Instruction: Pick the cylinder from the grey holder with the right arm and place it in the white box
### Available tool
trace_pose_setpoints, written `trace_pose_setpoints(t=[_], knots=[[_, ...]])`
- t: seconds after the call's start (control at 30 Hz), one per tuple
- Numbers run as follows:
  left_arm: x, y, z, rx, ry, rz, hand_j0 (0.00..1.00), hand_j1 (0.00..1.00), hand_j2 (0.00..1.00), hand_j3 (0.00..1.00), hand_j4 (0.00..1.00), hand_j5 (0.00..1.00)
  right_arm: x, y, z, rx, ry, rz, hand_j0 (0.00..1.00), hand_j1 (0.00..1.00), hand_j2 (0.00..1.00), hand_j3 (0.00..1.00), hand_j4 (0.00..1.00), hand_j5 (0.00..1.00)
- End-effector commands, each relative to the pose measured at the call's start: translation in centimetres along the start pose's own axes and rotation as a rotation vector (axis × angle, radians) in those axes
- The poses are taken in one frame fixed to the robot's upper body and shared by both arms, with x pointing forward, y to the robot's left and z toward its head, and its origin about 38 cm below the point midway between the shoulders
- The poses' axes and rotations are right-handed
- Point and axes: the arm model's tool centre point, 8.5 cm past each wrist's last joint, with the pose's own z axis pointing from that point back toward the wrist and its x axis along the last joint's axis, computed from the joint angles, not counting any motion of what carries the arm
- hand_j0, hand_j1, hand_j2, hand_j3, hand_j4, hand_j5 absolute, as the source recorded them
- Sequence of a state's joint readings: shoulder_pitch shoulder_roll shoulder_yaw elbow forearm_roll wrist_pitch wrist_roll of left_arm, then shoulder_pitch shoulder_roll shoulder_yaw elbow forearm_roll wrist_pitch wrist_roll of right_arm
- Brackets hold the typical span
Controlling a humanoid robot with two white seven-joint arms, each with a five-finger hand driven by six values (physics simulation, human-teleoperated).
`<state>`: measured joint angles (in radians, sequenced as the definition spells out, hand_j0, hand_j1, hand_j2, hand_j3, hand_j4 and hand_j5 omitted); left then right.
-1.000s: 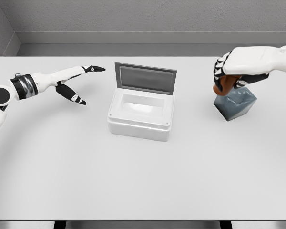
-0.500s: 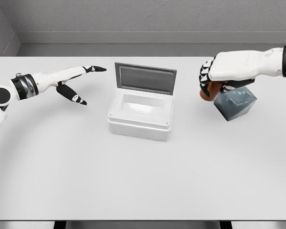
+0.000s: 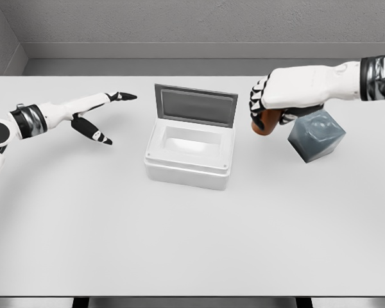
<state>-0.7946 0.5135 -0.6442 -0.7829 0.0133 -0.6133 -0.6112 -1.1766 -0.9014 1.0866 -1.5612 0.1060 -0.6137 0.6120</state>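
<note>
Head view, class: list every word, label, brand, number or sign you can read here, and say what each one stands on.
None: no readable text anywhere in this view.
White box and its open lid: plain, no label.
Grey holder: plain.
Brown cylinder in the right robot hand: mostly covered, no marking shows.
Left robot hand and table: no print.

The right hand (image 3: pixel 273 102) reaches in from the far right, fingers curled closed in a grasp, palm down. The left hand (image 3: pixel 93 112) is extended at the far left, fingers spread and empty
</note>
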Motion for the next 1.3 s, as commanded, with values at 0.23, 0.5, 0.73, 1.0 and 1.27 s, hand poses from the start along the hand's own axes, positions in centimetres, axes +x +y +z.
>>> trace_pose_setpoints(t=[0.23, 0.5, 0.73, 1.0, 1.27], knots=[[-0.1, -0.4, 0.0, 0.017, -0.010, 0.032, 1.00, 1.00, 1.00, 1.00, 1.00, 1.00, 1.5, -1.1, -2.3, -0.012, -0.069, 0.028, 0.36, 0.36, 0.36, 0.36, 0.36, 0.36], [-0.1, -0.4, 0.0, 0.018, -0.014, 0.033, 1.00, 1.00, 1.00, 1.00, 1.00, 1.00, 2.5, -1.2, -4.7, -0.002, -0.124, 0.039, 0.36, 0.36, 0.36, 0.36, 0.36, 0.36], [0.0, -0.4, -0.1, 0.020, -0.017, 0.033, 1.00, 1.00, 1.00, 1.00, 1.00, 1.00, 2.6, -1.3, -5.4, 0.009, -0.129, 0.050, 0.36, 0.36, 0.36, 0.36, 0.36, 0.36], [0.0, -0.5, -0.2, 0.019, -0.018, 0.035, 1.00, 1.00, 1.00, 1.00, 1.00, 1.00, 2.4, -1.3, -7.1, 0.016, -0.142, 0.046, 0.36, 0.36, 0.36, 0.36, 0.36, 0.36], [0.0, -0.5, -0.2, 0.019, -0.018, 0.035, 1.00, 1.00, 1.00, 1.00, 1.00, 1.00, 1.7, -0.6, -8.1, 0.039, -0.129, 0.030, 0.36, 0.36, 0.36, 0.36, 0.36, 0.36]])
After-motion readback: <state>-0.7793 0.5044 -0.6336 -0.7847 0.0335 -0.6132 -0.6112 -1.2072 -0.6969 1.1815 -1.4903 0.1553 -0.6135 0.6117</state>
